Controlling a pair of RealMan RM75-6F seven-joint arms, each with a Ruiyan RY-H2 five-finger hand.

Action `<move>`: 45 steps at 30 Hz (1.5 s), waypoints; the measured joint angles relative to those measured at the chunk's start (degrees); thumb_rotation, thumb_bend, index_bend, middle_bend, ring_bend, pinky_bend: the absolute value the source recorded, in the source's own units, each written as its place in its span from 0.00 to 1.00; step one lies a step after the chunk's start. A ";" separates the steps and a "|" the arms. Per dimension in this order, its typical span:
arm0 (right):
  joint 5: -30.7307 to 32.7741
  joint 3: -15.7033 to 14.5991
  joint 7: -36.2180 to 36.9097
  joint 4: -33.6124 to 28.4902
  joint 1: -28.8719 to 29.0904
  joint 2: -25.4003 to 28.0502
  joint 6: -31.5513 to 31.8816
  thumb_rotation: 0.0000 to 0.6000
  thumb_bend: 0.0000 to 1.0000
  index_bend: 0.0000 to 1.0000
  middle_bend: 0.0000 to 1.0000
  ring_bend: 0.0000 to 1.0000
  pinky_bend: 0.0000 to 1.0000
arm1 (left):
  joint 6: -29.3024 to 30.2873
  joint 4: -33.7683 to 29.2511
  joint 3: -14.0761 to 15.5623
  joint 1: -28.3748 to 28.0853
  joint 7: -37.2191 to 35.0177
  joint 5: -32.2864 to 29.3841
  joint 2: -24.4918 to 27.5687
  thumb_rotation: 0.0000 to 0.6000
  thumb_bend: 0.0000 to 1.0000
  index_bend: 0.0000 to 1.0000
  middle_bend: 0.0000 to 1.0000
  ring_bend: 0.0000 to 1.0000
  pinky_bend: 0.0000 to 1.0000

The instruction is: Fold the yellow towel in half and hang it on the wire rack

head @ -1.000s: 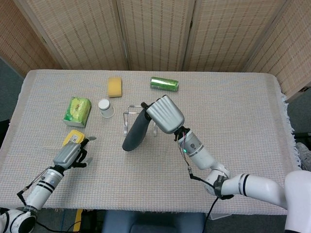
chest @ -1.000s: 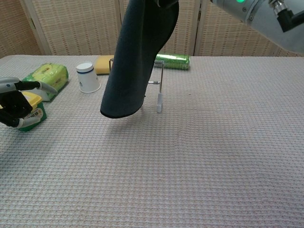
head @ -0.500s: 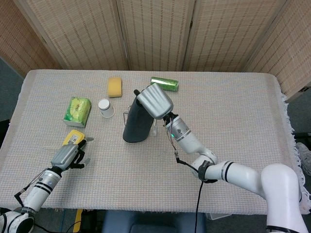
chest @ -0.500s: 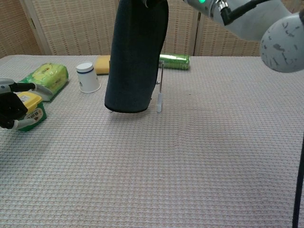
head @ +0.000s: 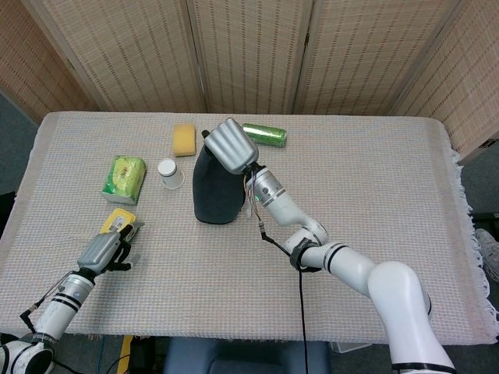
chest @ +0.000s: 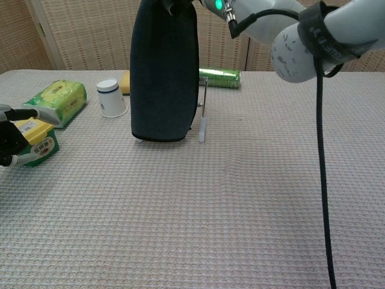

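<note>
The only towel in view is dark grey, not yellow. This towel (head: 214, 191) hangs folded and long from my right hand (head: 231, 146), which grips its top edge above the table's middle. In the chest view the towel (chest: 163, 72) drops straight down, its lower edge at the tabletop. It covers most of the wire rack (chest: 203, 114), of which only one upright post shows at the towel's right side. My left hand (head: 101, 249) lies low at the front left with its fingers apart and holds nothing.
A yellow box (chest: 37, 135) lies right beside my left hand (chest: 9, 141). A green packet (head: 125, 178), a white cup (head: 169, 173), a yellow sponge (head: 184, 139) and a green can (head: 263, 134) stand along the far left and middle.
My right hand has carried the towel back and to the left over the rack. The towel now hangs straight instead of slanting. My left hand has drawn back slightly from the yellow box.
</note>
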 measured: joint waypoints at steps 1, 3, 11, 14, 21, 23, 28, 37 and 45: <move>-0.05 -0.15 0.41 1.38 0.49 -0.54 -0.28 1.00 0.65 0.72 0.90 1.00 1.00 | 0.02 0.16 0.01 0.08 -0.25 0.02 -0.07 1.00 0.44 0.16 0.88 0.86 0.99; -0.12 -0.48 1.42 4.59 1.53 -1.82 -0.97 1.00 0.65 0.72 0.90 1.00 1.00 | 0.03 0.69 0.02 0.28 -0.84 -0.01 -0.26 1.00 0.44 0.16 0.88 0.86 0.99; 0.21 -1.27 5.97 16.07 5.30 -6.72 -3.69 1.00 0.65 0.72 0.90 1.00 1.00 | 0.00 2.21 0.22 1.12 -2.23 -0.20 -0.55 1.00 0.44 0.16 0.88 0.86 0.99; 0.31 -1.68 7.39 19.73 6.51 -8.28 -4.92 1.00 0.64 0.71 0.90 1.00 1.00 | -0.37 2.88 0.29 1.29 -2.70 -0.42 -0.74 1.00 0.44 0.16 0.88 0.86 0.99; 2.42 -1.49 8.77 25.85 8.52 -11.51 -8.86 1.00 0.55 0.29 0.88 1.00 1.00 | -0.83 4.05 0.29 1.52 -3.69 -0.29 -1.34 1.00 0.44 0.16 0.88 0.86 0.99; 3.24 -1.19 8.60 26.73 8.94 -12.10 -9.48 1.00 0.52 0.16 0.88 1.00 1.00 | -0.93 4.25 0.28 1.52 -3.86 -0.16 -1.46 1.00 0.44 0.16 0.88 0.86 0.99; 4.80 -0.43 7.94 27.31 9.48 -12.37 -10.18 1.00 0.50 0.00 0.87 1.00 1.00 | -0.84 4.56 0.23 1.59 -4.08 0.26 -1.72 1.00 0.44 0.16 0.88 0.86 0.99; 5.05 -1.01 8.31 24.08 7.26 -10.29 -7.63 1.00 0.50 0.00 0.85 1.00 1.00 | 0.20 3.80 0.05 1.96 -4.16 1.07 -0.98 1.00 0.44 0.16 0.88 0.86 0.99; 4.53 -2.43 8.07 11.90 0.53 -4.58 -1.44 1.00 0.50 0.00 0.82 0.98 1.00 | 1.45 3.87 -0.46 2.08 -3.34 1.58 -0.43 1.00 0.44 0.18 0.87 0.85 0.98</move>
